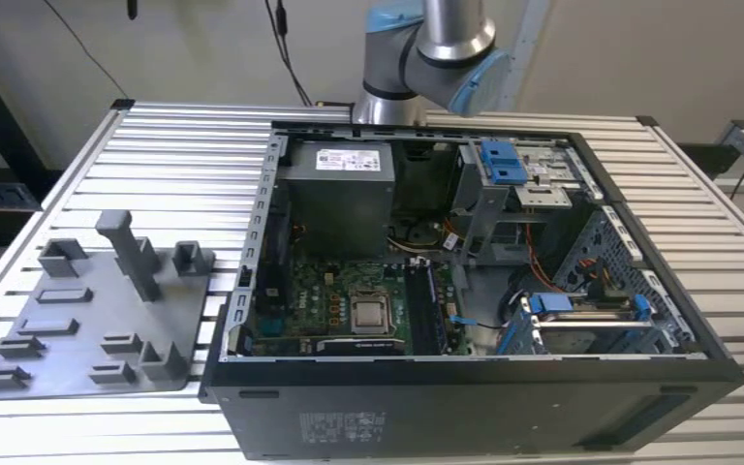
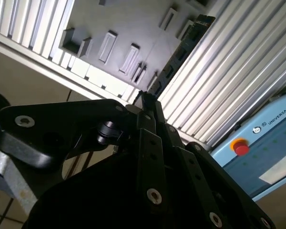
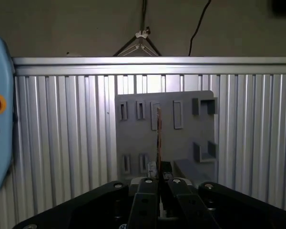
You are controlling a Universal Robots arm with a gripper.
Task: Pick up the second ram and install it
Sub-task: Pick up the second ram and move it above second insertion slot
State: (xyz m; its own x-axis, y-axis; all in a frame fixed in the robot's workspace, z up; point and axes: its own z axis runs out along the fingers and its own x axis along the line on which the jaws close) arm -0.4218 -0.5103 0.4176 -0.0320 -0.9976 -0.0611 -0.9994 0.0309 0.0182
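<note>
Second ram is pinched by one end in my claw, the fingers narrowed tight on it, and the stick juts straight out past the tips. Beyond it lies the grey fixture plate on the slatted table.

the arm stands raised, its pincer clamped on the second ram.

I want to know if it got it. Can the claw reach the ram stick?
Probably yes: in the second wrist view the claw looks shut on one end of the ram stick, which juts out with the grey fixture plate behind it. Nothing sits between them.
</note>
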